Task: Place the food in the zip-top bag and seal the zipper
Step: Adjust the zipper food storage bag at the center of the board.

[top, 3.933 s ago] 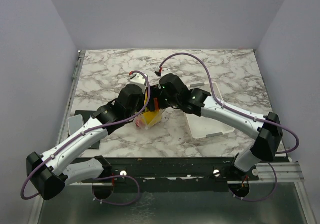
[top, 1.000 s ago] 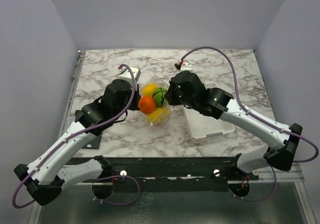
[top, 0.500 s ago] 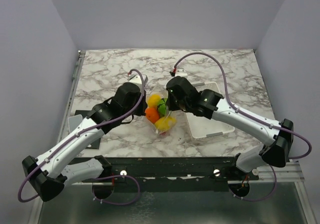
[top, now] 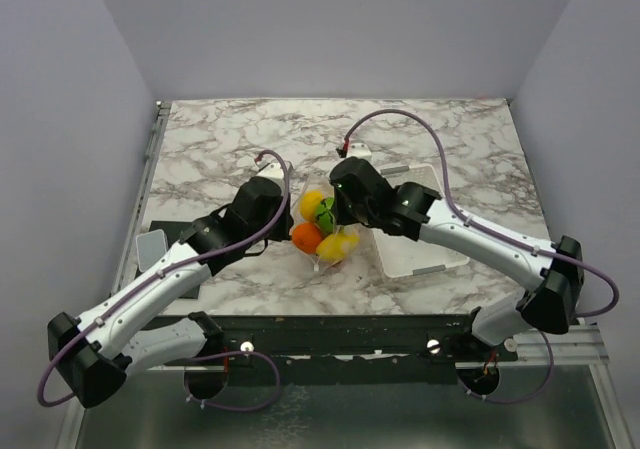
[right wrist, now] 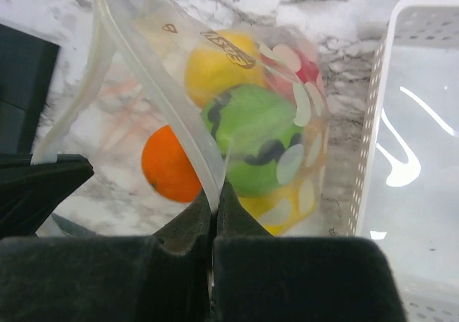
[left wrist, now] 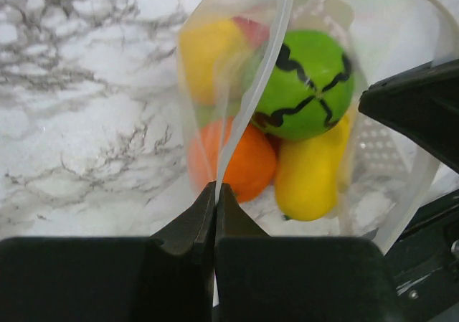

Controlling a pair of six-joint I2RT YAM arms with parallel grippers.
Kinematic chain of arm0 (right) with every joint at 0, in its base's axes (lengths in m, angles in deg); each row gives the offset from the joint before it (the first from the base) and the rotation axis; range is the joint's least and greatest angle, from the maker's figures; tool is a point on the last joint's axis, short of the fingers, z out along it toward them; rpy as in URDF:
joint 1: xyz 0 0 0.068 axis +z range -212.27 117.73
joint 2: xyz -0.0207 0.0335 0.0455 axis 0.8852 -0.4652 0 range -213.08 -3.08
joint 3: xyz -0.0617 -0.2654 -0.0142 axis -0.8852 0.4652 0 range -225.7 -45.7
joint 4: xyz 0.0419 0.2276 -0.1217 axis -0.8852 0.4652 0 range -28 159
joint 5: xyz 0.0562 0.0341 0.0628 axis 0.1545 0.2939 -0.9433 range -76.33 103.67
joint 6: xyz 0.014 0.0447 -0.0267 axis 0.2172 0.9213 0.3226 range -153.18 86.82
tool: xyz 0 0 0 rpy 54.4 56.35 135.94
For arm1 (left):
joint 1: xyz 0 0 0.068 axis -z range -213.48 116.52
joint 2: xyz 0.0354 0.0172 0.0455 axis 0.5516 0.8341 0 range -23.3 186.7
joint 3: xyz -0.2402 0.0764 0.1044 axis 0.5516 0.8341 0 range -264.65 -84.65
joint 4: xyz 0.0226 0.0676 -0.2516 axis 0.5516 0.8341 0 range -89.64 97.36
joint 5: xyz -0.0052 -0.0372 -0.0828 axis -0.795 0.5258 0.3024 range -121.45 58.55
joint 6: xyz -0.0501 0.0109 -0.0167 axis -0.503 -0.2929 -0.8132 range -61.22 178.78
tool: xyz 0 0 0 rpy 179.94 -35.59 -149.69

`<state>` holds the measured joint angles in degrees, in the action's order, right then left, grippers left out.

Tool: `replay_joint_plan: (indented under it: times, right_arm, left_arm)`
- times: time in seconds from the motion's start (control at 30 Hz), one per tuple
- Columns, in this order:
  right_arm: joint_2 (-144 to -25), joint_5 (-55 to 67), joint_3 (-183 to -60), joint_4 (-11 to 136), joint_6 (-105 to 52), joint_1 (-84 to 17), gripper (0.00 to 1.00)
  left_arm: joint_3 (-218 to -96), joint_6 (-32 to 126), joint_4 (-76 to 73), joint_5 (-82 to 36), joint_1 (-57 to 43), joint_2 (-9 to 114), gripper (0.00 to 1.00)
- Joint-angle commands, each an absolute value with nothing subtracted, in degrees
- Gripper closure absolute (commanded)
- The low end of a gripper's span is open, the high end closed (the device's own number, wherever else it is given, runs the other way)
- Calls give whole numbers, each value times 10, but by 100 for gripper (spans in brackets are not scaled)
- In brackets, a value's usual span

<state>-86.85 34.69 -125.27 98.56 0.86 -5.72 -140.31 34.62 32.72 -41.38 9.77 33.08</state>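
Clear dotted plastic, your bag (right wrist: 305, 125) bulges with round glossy food (left wrist: 305, 85), left gripper (left wrist: 215, 193) and right gripper (right wrist: 214, 193) each clamped on its thin zipper (left wrist: 258, 85).

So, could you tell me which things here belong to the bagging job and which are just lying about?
Job: zip-top bag, food inside it, zipper, left fingers and right fingers pinching the bag's mouth edge.
Lying about: white tray, dark mat.
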Motion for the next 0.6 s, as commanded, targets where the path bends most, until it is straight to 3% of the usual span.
replay_joint_plan:
  times: [0.0, 0.57]
  right_arm:
    - [-895, 320, -1237, 970, 16, -57, 99]
    - [-893, 285, -1305, 940, -133, -57, 99]
  left_arm:
    - [-1386, 321, 315, -399, 96, 339, 100]
    - [-1379, 251, 303, -368, 97, 276, 100]
